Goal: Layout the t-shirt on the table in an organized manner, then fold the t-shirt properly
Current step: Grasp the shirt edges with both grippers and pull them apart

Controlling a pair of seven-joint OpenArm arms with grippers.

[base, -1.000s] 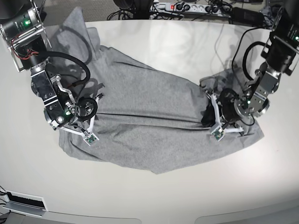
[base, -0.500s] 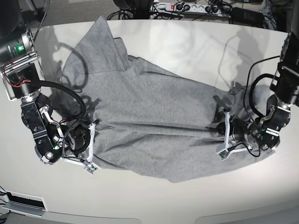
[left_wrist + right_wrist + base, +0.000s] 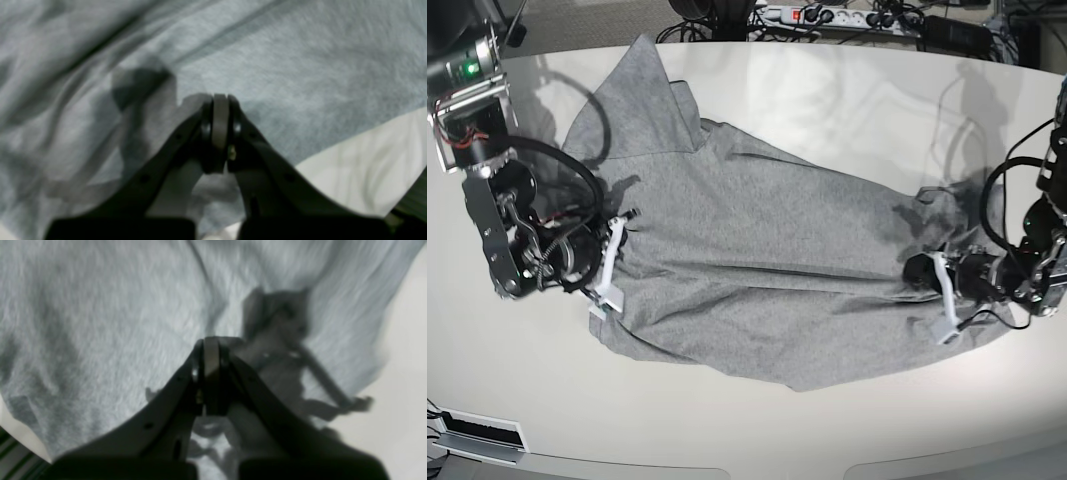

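Base view shows the t-shirt [image 3: 767, 270] spread across the table [image 3: 827, 90], its long axis running between our 2 arms. Our right gripper [image 3: 612, 265] is above 1 end, our left gripper [image 3: 932, 275] the other (both jaws shut and empty, per the wrist views). We judge the next pull runs outward along that axis.

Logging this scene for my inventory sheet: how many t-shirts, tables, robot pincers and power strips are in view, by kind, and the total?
t-shirt: 1
table: 1
pincers: 2 (left pincer, right pincer)
power strip: 1
Total: 5
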